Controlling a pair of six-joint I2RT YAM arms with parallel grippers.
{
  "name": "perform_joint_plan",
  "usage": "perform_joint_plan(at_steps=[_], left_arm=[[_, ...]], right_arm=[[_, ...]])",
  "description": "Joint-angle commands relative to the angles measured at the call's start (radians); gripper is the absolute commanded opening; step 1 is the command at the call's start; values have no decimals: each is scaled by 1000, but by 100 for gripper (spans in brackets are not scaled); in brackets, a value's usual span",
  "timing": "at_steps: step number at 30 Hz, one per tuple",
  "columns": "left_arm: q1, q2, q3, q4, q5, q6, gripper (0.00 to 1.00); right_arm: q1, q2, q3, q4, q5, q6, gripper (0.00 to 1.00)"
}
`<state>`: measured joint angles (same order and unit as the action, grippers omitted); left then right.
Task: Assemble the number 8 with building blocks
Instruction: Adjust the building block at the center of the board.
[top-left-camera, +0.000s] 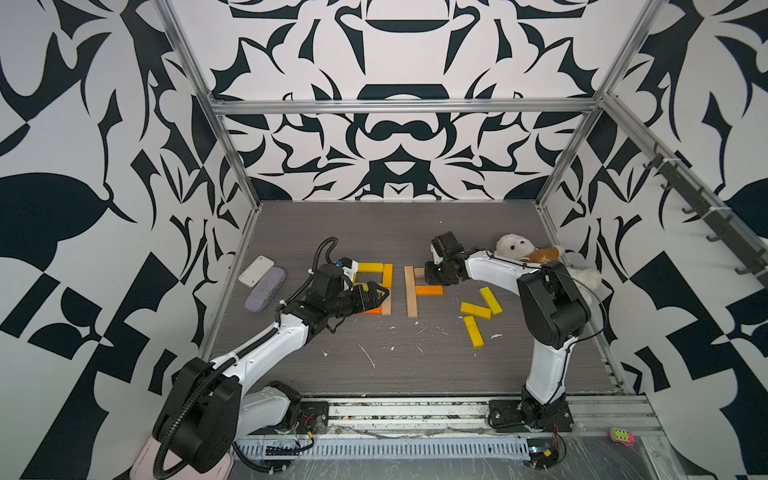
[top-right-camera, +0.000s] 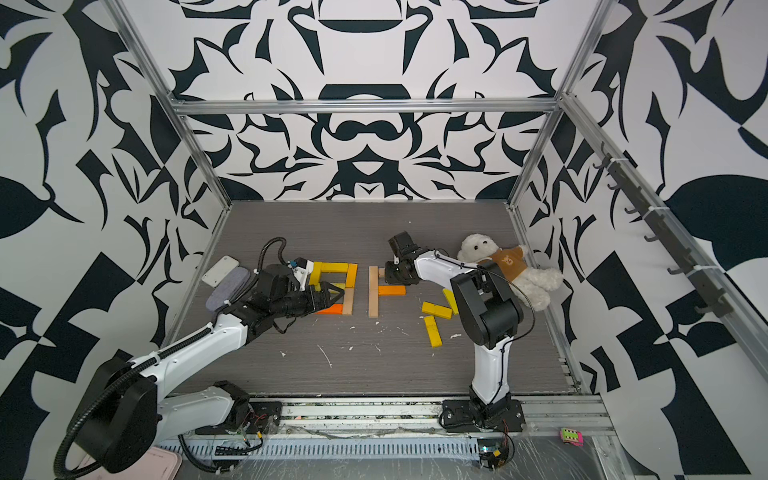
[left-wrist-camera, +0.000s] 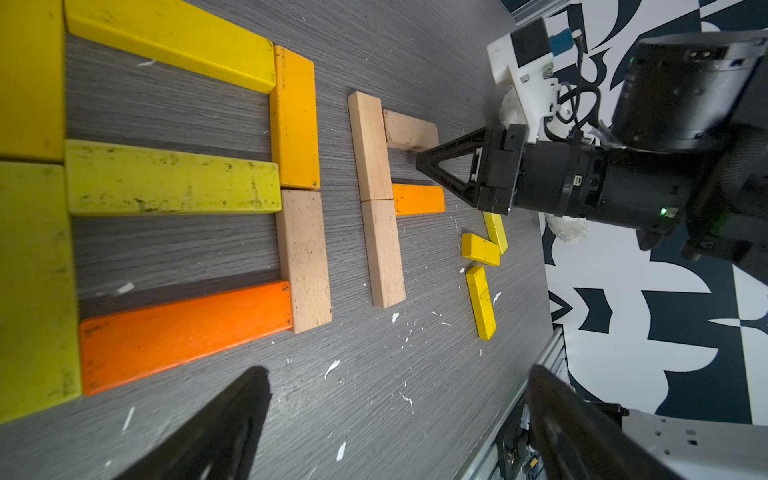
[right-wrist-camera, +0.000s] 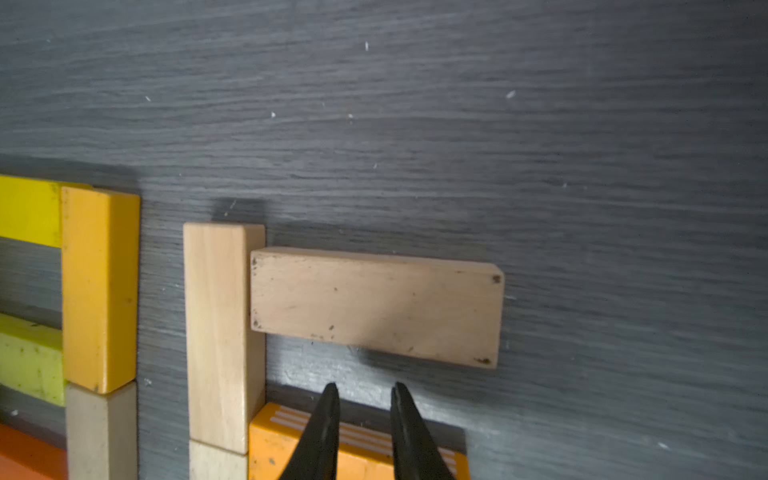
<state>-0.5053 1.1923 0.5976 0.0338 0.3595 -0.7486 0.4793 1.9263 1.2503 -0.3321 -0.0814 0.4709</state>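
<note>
Shows, in both top views, the building blocks (top-left-camera: 387, 275) lying flat on the grey table (top-left-camera: 415, 365). Puts a finished eight (top-right-camera: 330, 267) of yellow, orange and tan pieces just at 9 o'clock from table centre, with the left pincer (top-left-camera: 384, 294) above its lower half. Puts a tan column (top-left-camera: 410, 291) at the centre, an orange block (top-left-camera: 429, 290) touching its side at 3 o'clock, and three loose yellow blocks (top-right-camera: 436, 309) farther out at 3 to 4 o'clock. Finds the right pincer (top-right-camera: 392, 275) at 1 o'clock, pointed down beside the column's far end. Shows a plush toy (top-right-camera: 498, 266) at 2 o'clock and two flat cases (top-left-camera: 256, 270) at 9 o'clock by the table edge.

From the left wrist: catches the left pincer (left-wrist-camera: 397, 370) spread fully wide, gripping nothing, over bare table beside the finished eight. Shows the right pincer (left-wrist-camera: 424, 162) tip between a tan block (left-wrist-camera: 409, 129) and the orange block (left-wrist-camera: 417, 199), contact with either impossible to tell.

From the right wrist: shows the right pincer (right-wrist-camera: 365, 388) parted a little, nothing between its fingers (right-wrist-camera: 328, 415), poised over the orange block (right-wrist-camera: 278, 444). Shows the tan block (right-wrist-camera: 374, 305) flat and slightly skewed, one end against the tan column (right-wrist-camera: 220, 332).
</note>
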Motion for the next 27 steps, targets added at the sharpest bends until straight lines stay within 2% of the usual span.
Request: perform_joint_plan(at_steps=[1, 27], left_arm=[[-4, -3, -4, 11, -1, -1, 99], [-4, -10, -22, 11, -10, 1, 99]], right_arm=[[4, -2, 51, -18, 22, -8, 26], [4, 60, 103, -18, 13, -3, 26]])
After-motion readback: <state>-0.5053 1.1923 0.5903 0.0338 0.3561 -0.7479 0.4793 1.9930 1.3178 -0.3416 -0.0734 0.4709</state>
